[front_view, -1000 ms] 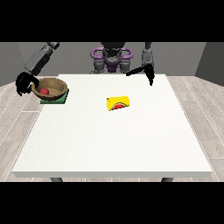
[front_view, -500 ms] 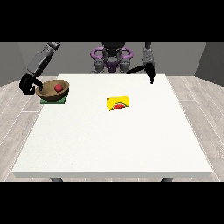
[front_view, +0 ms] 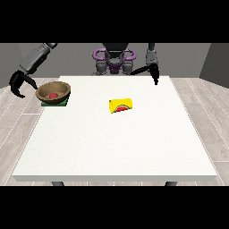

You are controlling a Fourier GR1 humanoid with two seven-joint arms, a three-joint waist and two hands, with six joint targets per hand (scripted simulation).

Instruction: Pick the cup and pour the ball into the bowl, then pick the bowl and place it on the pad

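You'll see no readable writing on the yellow cup (front_view: pixel 121 105). The hand at the view's left (front_view: pixel 19 83) hangs spread and empty, left of the bowl (front_view: pixel 53 91) with the ball (front_view: pixel 53 95), on the pad (front_view: pixel 55 103).

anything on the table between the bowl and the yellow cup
No. In the front view, only bare white table lies between the brown bowl, with the red ball inside, and the yellow cup lying on its side.

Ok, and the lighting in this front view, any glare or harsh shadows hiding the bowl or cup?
Front view: even, soft light, no glare on the table; the bowl shades its own inside yet the red ball shows; only a faint shadow beside the yellow cup, lying on its side.
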